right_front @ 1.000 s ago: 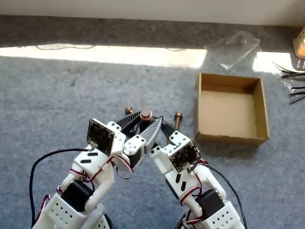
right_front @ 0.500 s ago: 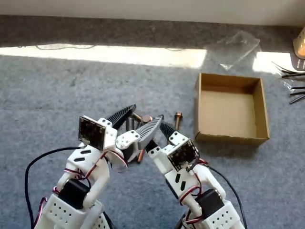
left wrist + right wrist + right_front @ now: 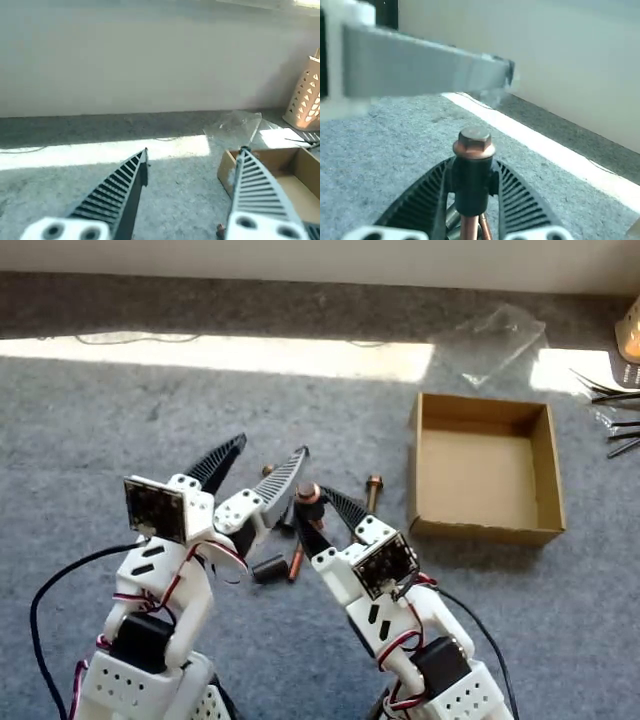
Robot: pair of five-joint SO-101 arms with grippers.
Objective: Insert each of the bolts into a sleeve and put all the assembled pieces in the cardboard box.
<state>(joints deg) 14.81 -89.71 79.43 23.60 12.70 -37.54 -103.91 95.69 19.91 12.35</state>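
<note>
My right gripper [image 3: 310, 508] is shut on a black sleeve with a copper bolt [image 3: 307, 494] standing in it. In the right wrist view the bolt's hex head [image 3: 473, 141] sticks out above the sleeve [image 3: 471, 186], held upright between the fingers. My left gripper [image 3: 271, 445] is open just left of it, holding nothing, its fingertips apart and raised [image 3: 194, 150]. A loose black sleeve [image 3: 268, 568] and a copper bolt [image 3: 296, 562] lie on the carpet between the arms. Two more bolts [image 3: 374, 487] [image 3: 268, 471] sit farther back. The cardboard box [image 3: 430, 525] stands open at the right.
Grey carpet covers the floor. A clear plastic bag [image 3: 490, 340] lies behind the box, dark tools [image 3: 615, 420] at the right edge, a perforated basket [image 3: 306, 95] in the far right corner. A wall runs along the back.
My left gripper has opened and drawn back to the left, off the sleeve. The right gripper keeps the sleeve with the bolt in it. A loose sleeve and bolt now show on the carpet.
</note>
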